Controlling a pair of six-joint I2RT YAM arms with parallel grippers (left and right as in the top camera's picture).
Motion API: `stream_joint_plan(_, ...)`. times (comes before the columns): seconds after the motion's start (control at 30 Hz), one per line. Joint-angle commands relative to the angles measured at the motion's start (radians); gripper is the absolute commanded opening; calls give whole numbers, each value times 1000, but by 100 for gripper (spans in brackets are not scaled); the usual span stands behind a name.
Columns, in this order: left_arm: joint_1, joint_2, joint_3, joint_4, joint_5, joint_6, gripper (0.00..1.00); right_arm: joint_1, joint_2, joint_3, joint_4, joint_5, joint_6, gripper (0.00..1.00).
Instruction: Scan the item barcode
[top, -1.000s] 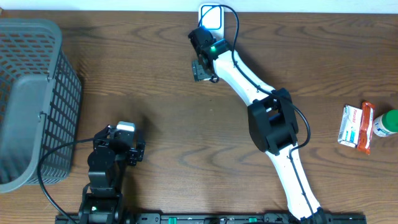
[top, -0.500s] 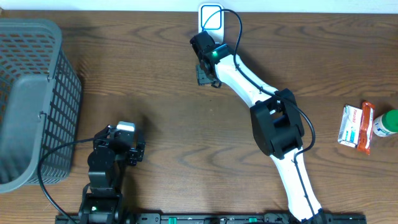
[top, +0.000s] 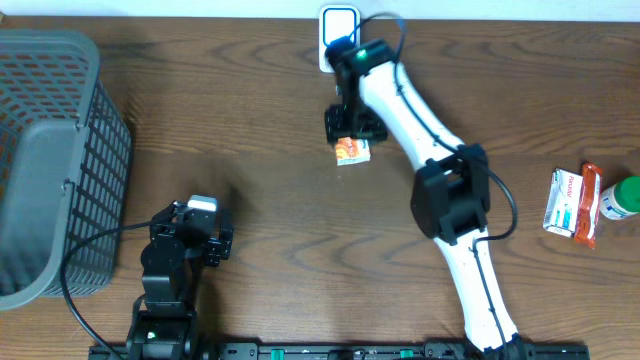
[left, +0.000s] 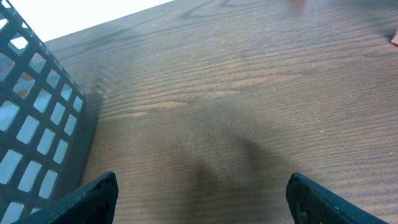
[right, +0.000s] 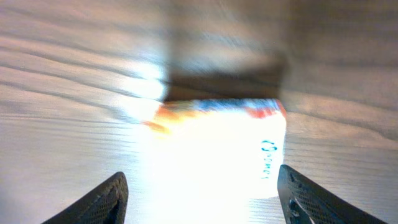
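Observation:
A small white box with an orange edge (top: 352, 151), the item, is low over the table's far middle. My right gripper (top: 350, 132) is just behind it. In the right wrist view the box (right: 214, 143) is washed out by glare and fills the gap of the right gripper (right: 200, 190); the jaws are shut on its near end. No barcode shows. A white square device with a blue outline (top: 340, 22) sits at the far edge, just beyond the gripper. My left gripper (top: 198, 212) rests near the front left, open over bare wood (left: 202, 199).
A grey mesh basket (top: 60, 150) fills the left side, and its wall shows in the left wrist view (left: 37, 118). At the right edge lie a white carton (top: 565, 200), an orange packet (top: 591, 205) and a green-capped bottle (top: 622, 197).
The right arm swung right and slightly toward the front, away from the white device. The box, hidden under the gripper before, now shows. The left arm has not moved.

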Motion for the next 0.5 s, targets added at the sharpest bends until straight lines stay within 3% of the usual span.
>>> stream_joint_plan(0.0, -3, -5, 1, 3, -9, -9, 87, -53, -6, 26, 18, -215, 34, 67)
stream_joint_plan(0.07, -3, -5, 2, 3, -9, -10, 87, -77, -4, 25, 46, -259, 44, 68)
stream_joint_plan(0.13, -3, -5, 1, 3, -9, -9, 87, -90, -4, 25, 47, -233, 57, 80)
stream_joint_plan(0.47, -3, -5, 1, 3, -9, -9, 87, 37, -26, 25, -133, 167, 114, 95)
